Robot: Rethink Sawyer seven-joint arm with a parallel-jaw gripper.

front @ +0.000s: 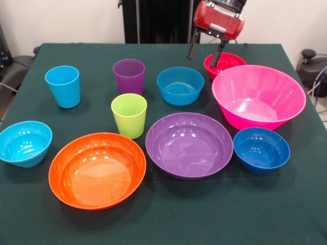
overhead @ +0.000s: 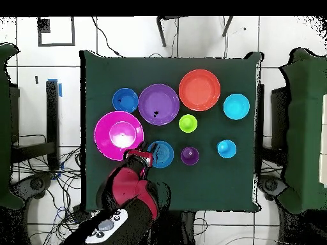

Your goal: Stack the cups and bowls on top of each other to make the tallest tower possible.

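Your gripper (front: 206,54) hangs released, fingers spread, both in the air above the bowls near the table's (front: 163,224) far edge; cups and bowls stand apart, no tower built.

Worktop (front: 153,224) under dark green cloth, filling most of front view. Pale wall (front: 61,20) along top of frame; dark vertical panel (front: 153,20) at top centre. Overhead view: white tiled floor (overhead: 128,38) with dark grout lines, loose cables (overhead: 45,172) at left, dark chairs (overhead: 306,127) at left and right edges.
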